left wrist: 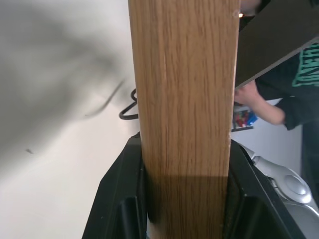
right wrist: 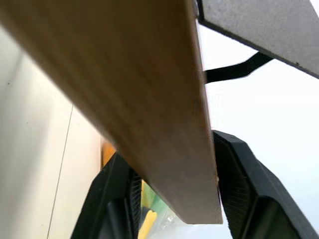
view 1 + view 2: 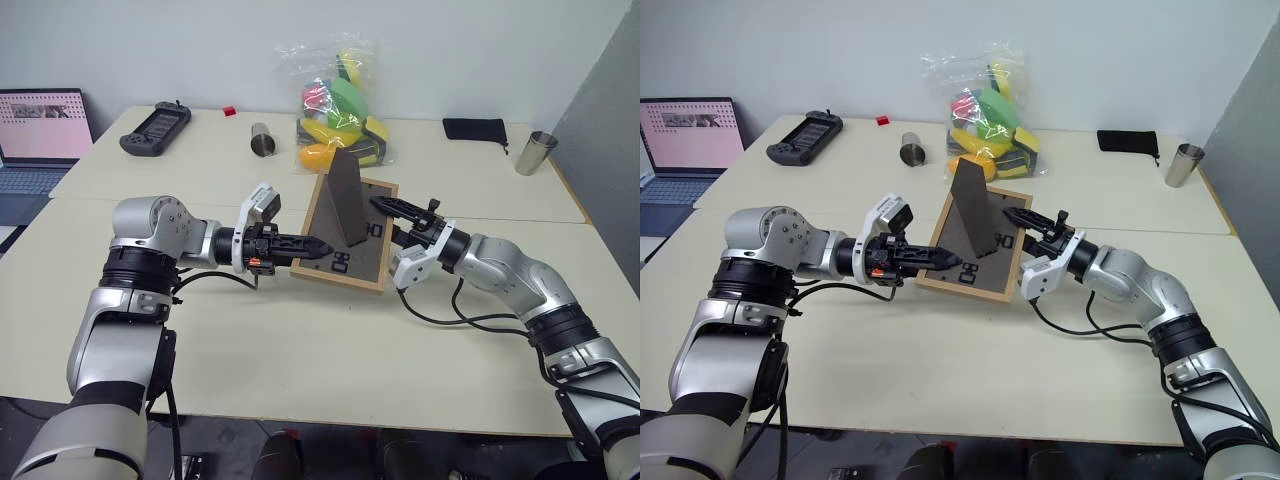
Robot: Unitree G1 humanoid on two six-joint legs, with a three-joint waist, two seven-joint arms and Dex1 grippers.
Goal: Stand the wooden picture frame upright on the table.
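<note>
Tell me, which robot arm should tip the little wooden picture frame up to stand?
Probably the left. The left gripper already clamps the small light-wood picture frame by its lower corner. The right gripper straddles the frame's far edge, near its folded-out dark stand, good for steadying it.

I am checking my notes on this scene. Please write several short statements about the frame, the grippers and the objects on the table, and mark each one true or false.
1. The wooden picture frame shows its dark back panel to the head camera, with the stand folded out. True.
2. The left gripper is shut on the frame's edge. True.
3. The right gripper hangs far away from the frame. False: its fingers straddle the frame's edge.
4. The frame lies flat on the table. False: it is tilted and held between both grippers.
5. A bag of colourful items sits behind the frame. True.
6. The laptop is closed. False: its screen is open and lit.
</note>
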